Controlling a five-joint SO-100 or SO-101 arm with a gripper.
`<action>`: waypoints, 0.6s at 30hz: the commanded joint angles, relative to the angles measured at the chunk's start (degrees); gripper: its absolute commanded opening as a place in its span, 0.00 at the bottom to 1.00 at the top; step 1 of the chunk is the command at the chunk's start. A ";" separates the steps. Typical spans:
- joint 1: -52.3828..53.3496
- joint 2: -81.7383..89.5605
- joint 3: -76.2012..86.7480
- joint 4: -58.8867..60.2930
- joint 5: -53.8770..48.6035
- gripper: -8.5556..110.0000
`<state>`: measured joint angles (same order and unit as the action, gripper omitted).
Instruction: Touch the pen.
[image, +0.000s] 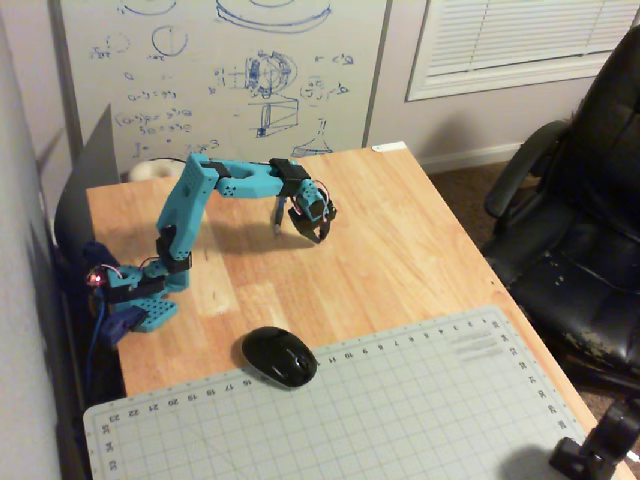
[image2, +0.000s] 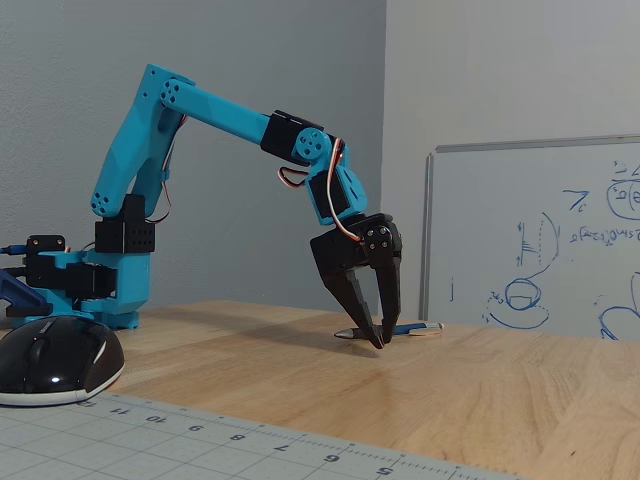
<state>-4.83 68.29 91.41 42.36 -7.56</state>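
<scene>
The pen (image2: 412, 328) is thin and dark blue with a silvery end. It lies flat on the wooden table (image2: 480, 390), just behind the fingertips in that low fixed view. In the higher fixed view it is a thin dark stick (image: 276, 217) a little left of the gripper. The blue arm reaches out and points its black gripper (image2: 381, 341) down, with the tips at or just above the tabletop. The fingers meet at the tips and hold nothing. In the higher fixed view the gripper (image: 320, 236) stands slightly apart from the pen, to its right.
A black computer mouse (image: 279, 357) sits at the edge of a grey cutting mat (image: 400, 410) near the table's front. The arm's base (image: 140, 300) stands at the left edge. A whiteboard (image: 230, 70) leans behind the table and a black office chair (image: 580, 230) stands to the right.
</scene>
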 joint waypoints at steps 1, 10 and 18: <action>4.04 123.57 88.59 24.52 0.00 0.08; 3.96 123.57 88.59 24.52 -0.35 0.08; 3.87 123.57 88.59 24.52 -0.70 0.08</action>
<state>-0.97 169.72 174.99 65.83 -7.56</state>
